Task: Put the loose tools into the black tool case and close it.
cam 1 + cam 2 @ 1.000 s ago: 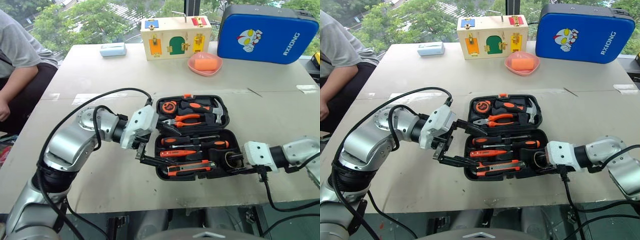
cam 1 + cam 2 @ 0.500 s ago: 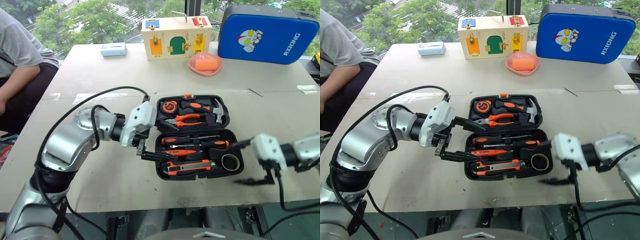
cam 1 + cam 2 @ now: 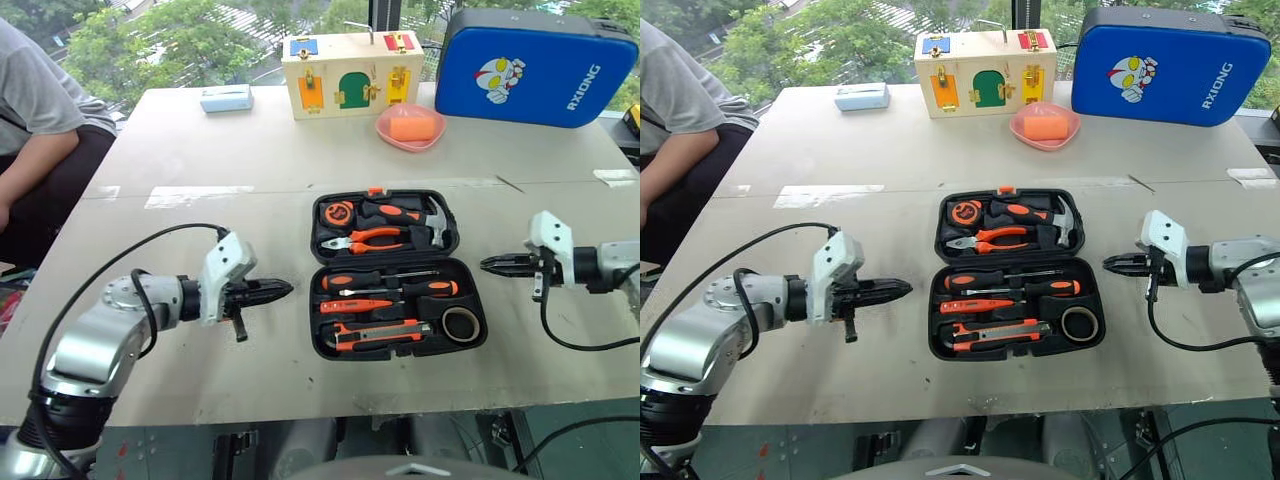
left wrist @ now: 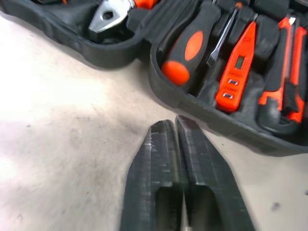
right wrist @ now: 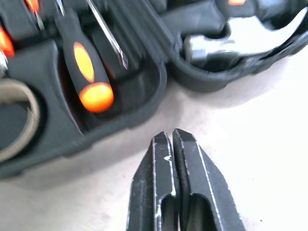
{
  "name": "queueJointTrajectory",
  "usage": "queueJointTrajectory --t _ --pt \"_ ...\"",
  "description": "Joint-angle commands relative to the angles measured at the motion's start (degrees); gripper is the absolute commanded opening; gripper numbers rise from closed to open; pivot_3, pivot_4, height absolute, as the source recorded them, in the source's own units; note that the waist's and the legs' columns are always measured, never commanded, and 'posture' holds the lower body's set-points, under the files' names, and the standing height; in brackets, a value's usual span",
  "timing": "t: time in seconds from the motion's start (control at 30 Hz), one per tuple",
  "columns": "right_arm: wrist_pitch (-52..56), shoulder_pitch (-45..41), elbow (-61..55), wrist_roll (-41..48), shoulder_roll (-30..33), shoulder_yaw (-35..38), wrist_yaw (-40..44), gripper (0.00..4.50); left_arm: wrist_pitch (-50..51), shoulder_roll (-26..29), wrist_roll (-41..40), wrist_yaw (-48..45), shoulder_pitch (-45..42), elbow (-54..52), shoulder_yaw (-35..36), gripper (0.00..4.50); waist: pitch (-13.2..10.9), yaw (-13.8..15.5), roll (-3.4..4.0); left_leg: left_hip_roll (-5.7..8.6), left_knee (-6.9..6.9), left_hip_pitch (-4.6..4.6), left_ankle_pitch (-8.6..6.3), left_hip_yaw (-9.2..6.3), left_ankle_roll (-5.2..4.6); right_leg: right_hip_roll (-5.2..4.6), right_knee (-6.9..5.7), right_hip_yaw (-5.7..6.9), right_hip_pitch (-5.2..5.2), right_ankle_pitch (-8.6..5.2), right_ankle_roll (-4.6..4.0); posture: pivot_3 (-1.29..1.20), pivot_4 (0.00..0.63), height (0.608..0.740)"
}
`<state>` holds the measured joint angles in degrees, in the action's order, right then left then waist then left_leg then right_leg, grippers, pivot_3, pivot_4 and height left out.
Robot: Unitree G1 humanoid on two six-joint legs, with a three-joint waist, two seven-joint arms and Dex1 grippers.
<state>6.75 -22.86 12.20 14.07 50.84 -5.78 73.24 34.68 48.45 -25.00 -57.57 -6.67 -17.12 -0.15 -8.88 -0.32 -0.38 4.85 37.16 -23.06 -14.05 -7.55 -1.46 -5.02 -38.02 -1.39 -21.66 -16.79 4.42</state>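
Two closed end effectors (image 3: 280, 290) (image 3: 490, 265), open black tool case (image 3: 398, 345)

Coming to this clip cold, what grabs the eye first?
The open black tool case lies mid-table, its orange-handled tools all seated in their slots. The left tool and right tool flank it, both shut and empty. A bright blue case stands at the table's far right.

Black tool case (image 3: 398, 268) open, tools (image 3: 385, 304) inside
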Motion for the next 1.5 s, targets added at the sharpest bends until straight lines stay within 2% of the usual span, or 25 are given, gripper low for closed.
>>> queueJointTrajectory --t 0.03,0.2,0.4,0.7,0.97,1.07,1.17,1.2,1.3,1.33,1.4,1.5 --pt "-5.9 -1.3 0.7 -2.7 -1.5 -2.3 2.5 0.00 -2.4 -2.0 2.4 0.1 -2.2 0.5 -3.8 0.06 0.0 -0.1 0.00 0.00 -0.02 0.00 0.00 0.00 0.00 0.00 -0.01 -0.01 -0.01 0.00 0.00 0.00 0.150 0.735" --pt "-7.1 -0.4 -2.4 -1.9 -1.7 -3.6 6.8 0.00 -1.8 -4.5 3.4 0.2 -4.9 0.9 -6.7 0.06 0.0 0.1 0.04 0.01 0.00 -0.04 0.00 -0.01 0.00 0.01 -0.02 0.02 -0.04 0.00 0.00 0.00 0.150 0.735" --pt "-3.8 5.4 -12.4 2.5 0.7 -3.3 12.7 0.00 -0.5 -4.8 1.2 -3.1 -3.9 -2.0 -7.3 0.06 0.0 1.0 0.09 0.01 -0.01 -0.05 0.00 -0.04 0.00 0.00 0.01 0.04 -0.04 0.00 0.00 0.00 0.150 0.735" --pt "-5.6 11.4 -14.8 -0.1 2.9 -1.4 11.8 0.00 0.4 0.2 -0.6 -7.9 3.0 -9.2 -6.6 0.06 0.0 1.0 0.10 0.00 -0.04 -0.03 -0.01 0.00 0.00 0.00 0.03 -0.04 -0.04 0.00 0.00 0.00 0.150 0.735" --pt "-9.4 12.9 -10.5 -3.4 8.0 2.2 8.9 0.00 1.6 1.8 1.7 -4.2 4.9 -5.7 -2.8 0.06 0.0 1.2 0.10 0.03 0.00 -0.02 -0.01 0.00 0.00 -0.03 0.04 -0.03 -0.03 0.00 0.00 0.00 0.150 0.735" --pt "-3.0 12.9 -9.9 0.1 10.4 5.4 8.6 0.86 3.5 3.4 0.1 -3.7 6.8 -3.7 2.0 0.98 0.0 1.0 0.10 0.02 0.01 -0.02 -0.01 0.01 0.00 -0.01 0.01 -0.04 -0.02 0.00 0.00 0.00 0.150 0.735" --pt "9.9 11.4 -11.0 6.9 11.2 9.6 7.7 2.34 15.6 3.6 -8.3 -2.2 5.7 -1.8 9.5 2.40 0.0 0.8 0.10 -0.04 -0.08 0.06 -0.02 -0.01 -0.01 0.02 -0.02 -0.05 0.00 -0.01 -0.02 0.00 0.150 0.735" --pt "14.5 10.4 -11.5 8.8 10.7 10.5 6.3 2.98 20.2 3.6 -11.1 -1.4 4.5 -1.1 11.2 3.06 0.0 0.8 0.10 -0.06 -0.10 0.07 -0.04 -0.03 -0.05 0.04 -0.04 -0.04 0.00 -0.01 -0.03 0.00 0.150 0.735" --pt "27.1 7.0 -13.9 13.3 8.6 11.0 1.6 4.29 32.2 0.9 -17.6 2.9 -2.1 2.2 14.4 4.35 0.0 0.9 0.10 -0.05 -0.06 0.06 -0.13 -0.03 -0.20 0.03 -0.05 -0.02 -0.02 -0.01 -0.02 0.00 0.150 0.735" --pt "32.4 5.3 -15.0 14.6 7.3 10.5 -1.0 4.44 37.3 -1.4 -19.4 5.5 -6.0 4.3 15.6 4.47 0.0 1.0 0.10 -0.04 -0.03 0.07 -0.13 -0.03 -0.20 0.02 -0.05 0.00 0.00 0.00 -0.01 0.00 0.150 0.735" --pt "41.2 2.4 -16.3 16.9 4.9 10.1 -5.4 4.44 44.6 -5.7 -21.2 10.4 -12.2 7.8 17.6 4.47 0.0 1.2 0.07 -0.01 0.05 0.04 -0.12 -0.10 -0.19 0.01 -0.07 0.12 0.01 0.00 0.00 0.00 0.150 0.735" --pt "53.3 -3.8 -14.8 18.4 -1.7 10.6 -15.5 4.44 51.0 -13.1 -20.3 17.8 -20.5 12.6 18.9 4.47 0.0 1.0 -0.02 0.05 0.17 -0.02 -0.01 -0.12 0.01 0.02 -0.16 0.14 -0.01 0.01 0.01 0.00 0.150 0.735"
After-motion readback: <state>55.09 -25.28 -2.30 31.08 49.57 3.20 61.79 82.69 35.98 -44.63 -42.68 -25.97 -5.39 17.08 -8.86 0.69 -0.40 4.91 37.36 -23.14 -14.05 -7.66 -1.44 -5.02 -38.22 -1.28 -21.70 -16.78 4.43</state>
